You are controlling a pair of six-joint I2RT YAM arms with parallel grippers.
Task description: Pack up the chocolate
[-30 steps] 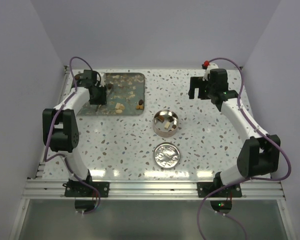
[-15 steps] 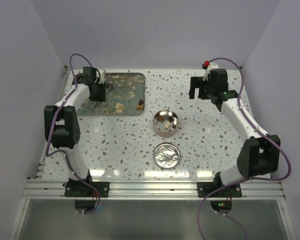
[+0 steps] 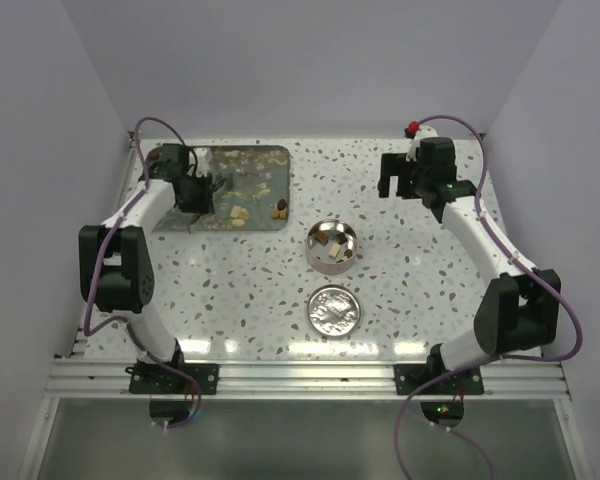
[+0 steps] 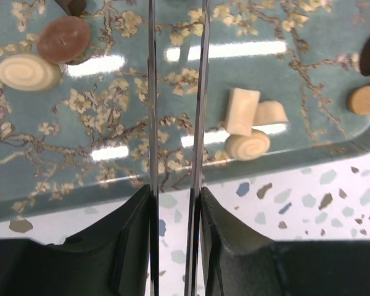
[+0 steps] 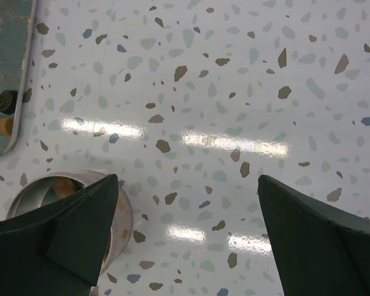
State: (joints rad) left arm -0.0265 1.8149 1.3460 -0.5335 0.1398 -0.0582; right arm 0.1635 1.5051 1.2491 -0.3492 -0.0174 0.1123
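The chocolate lies on a teal flowered tray point(image 3: 262, 160): pale lumps point(image 3: 240, 214) and brown ones point(image 3: 280, 208) near its front edge. The left wrist view shows pale pieces point(image 4: 246, 117), a brown disc point(image 4: 63, 38) and a cream swirl point(image 4: 28, 71). More chocolate lies in the round metal tin point(image 3: 330, 246). My left gripper point(image 3: 208, 186) hovers over the tray's left part. Its thin metal blades point(image 4: 176, 37) stand a narrow gap apart, nothing shows between them, and their tips run off the top edge. My right gripper point(image 3: 395, 180) hangs wide open and empty over the table point(image 5: 188, 185).
The tin's lid point(image 3: 334, 309) lies flat in front of the tin. In the right wrist view the tin point(image 5: 68, 191) sits by the left finger and the tray's corner point(image 5: 3, 74) is at the far left. The tray's front rim point(image 4: 283, 157) borders speckled tabletop.
My left gripper has shifted a little left and toward me over the tray, and its blades have drawn closer together. The right arm has not moved.
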